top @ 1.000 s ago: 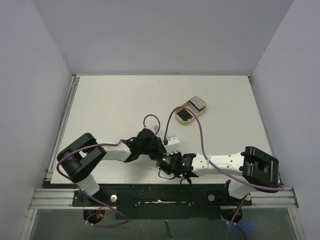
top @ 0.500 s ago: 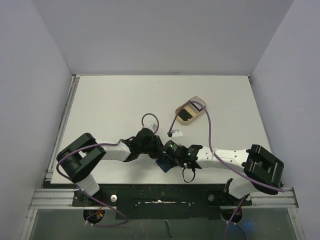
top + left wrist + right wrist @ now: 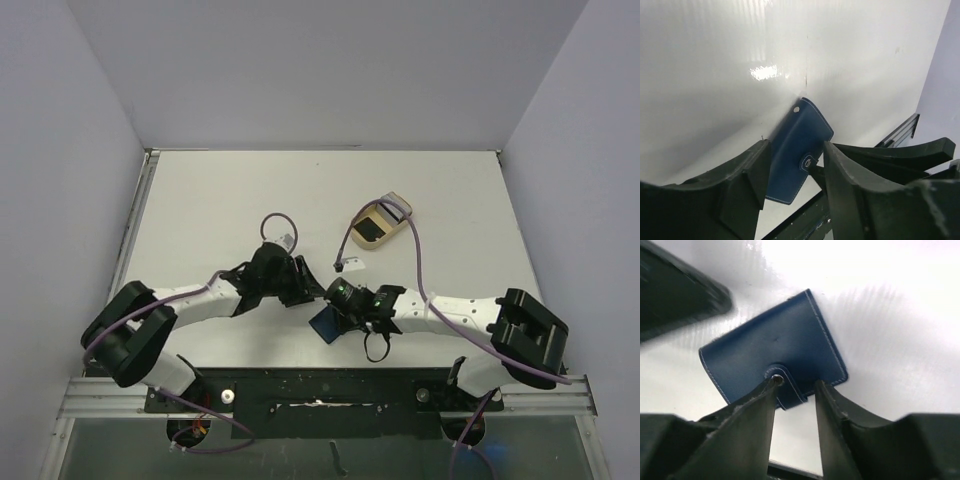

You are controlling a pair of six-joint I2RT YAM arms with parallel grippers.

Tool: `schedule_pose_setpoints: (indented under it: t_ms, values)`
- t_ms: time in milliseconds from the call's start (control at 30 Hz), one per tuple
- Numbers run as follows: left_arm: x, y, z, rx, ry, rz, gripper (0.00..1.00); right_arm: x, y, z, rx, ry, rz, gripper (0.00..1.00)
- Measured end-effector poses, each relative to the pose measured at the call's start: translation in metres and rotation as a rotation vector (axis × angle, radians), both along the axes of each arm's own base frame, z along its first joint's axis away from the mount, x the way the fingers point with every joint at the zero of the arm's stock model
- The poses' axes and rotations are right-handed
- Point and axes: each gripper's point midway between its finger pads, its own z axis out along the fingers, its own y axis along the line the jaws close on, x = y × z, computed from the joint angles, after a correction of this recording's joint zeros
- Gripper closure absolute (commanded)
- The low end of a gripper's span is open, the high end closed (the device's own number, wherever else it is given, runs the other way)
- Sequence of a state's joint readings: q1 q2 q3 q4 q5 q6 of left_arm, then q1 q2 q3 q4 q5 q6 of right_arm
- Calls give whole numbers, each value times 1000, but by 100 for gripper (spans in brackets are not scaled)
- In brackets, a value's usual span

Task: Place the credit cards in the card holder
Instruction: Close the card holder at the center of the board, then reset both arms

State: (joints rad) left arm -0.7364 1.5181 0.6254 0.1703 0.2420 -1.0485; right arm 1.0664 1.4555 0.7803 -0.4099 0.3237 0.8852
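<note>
The card holder point(image 3: 322, 323), a dark blue wallet folded shut with a snap tab, lies on the white table near the front edge. It shows in the left wrist view point(image 3: 800, 142) and in the right wrist view point(image 3: 772, 347). My left gripper point(image 3: 298, 285) is open, its fingers apart just left of the wallet point(image 3: 796, 147). My right gripper point(image 3: 332, 303) is open too, its fingertips either side of the snap tab point(image 3: 796, 382). Two credit cards sit far off in a tan dish: a black one point(image 3: 368, 231) and a pale one point(image 3: 395, 208).
The tan oval dish point(image 3: 357, 217) stands behind and to the right of the grippers. My right arm's purple cable loops above the table to its wrist camera. The table's black front rail point(image 3: 897, 135) runs close in front of the wallet.
Both grippers have opened. The left gripper has let go of the wallet and drawn back up and to the left. The wallet now lies by the right gripper's fingertips.
</note>
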Motion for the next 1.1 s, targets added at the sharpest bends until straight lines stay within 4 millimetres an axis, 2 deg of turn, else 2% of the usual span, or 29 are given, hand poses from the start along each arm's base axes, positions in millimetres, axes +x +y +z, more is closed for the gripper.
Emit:
schedule_pose_setpoints:
  t_ms: [100, 167, 267, 367, 533, 700, 767, 900, 1100]
  values:
    - [12, 18, 18, 15, -40, 38, 44, 0, -9, 12, -17, -22, -2, 46]
    - [22, 28, 38, 27, -92, 62, 37, 3, -13, 29, -1, -58, -11, 37]
    - [35, 41, 79, 57, -206, 84, 31, 12, -14, 69, 74, -145, -33, 24]
    - [42, 53, 129, 70, -340, 102, 30, 18, -23, 114, 167, -250, -68, 2]
    - [32, 77, 188, 82, -481, 118, 29, 18, -49, 159, 249, -359, -126, 2]
    - [6, 101, 223, 40, -581, 142, 29, 14, -75, 187, 321, -426, -189, 2]
    - [-4, 108, 230, 11, -614, 150, 28, 13, -81, 194, 349, -441, -212, 2]
    - [-19, 121, 228, -18, -643, 165, 28, 10, -91, 196, 383, -450, -248, 3]
    - [-24, 124, 193, 0, -585, 173, 27, 7, -95, 185, 373, -423, -276, 3]
